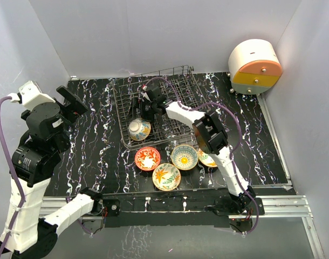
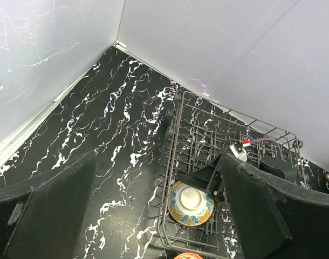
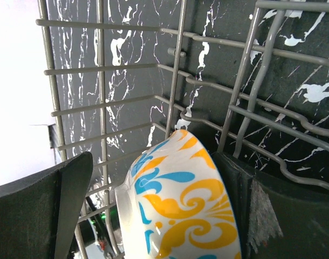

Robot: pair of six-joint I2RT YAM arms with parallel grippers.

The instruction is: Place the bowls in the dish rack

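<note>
Grey wire of the dish rack [image 1: 178, 91] surrounds the right gripper [image 1: 141, 114], seen from above. Can you read it? — Mo

Its wrist view helps: the fingers [image 3: 51, 216] stand spread, with the racked bowl [image 3: 180, 210] between them and a clear gap on one side. On the other side I cannot tell touch from gap. The bowl's inside is turned away and its lower part is cut off. — Lee

Where does it sit? — Mo

Near-left corner of the rack, tilted, foot turned upward. — Lee

And the others? — Mo

Red bowl [image 1: 147, 158], orange-green bowl [image 1: 166, 177] and blue-yellow bowl [image 1: 184, 156] lie on the desk [image 1: 100, 145] just before the rack. A fourth bowl [image 1: 208, 160] is half covered by the right arm [image 1: 218, 145]. — Lee

Left gripper [image 1: 73, 102]? — Mo

Raised over the desk's left side, spread wide, holding nothing. — Lee

Surroundings? — Mo

Black desk veined white, pale walls [image 1: 153, 32], a round drawer unit [image 1: 255, 67] in the far-right corner. — Lee
</note>
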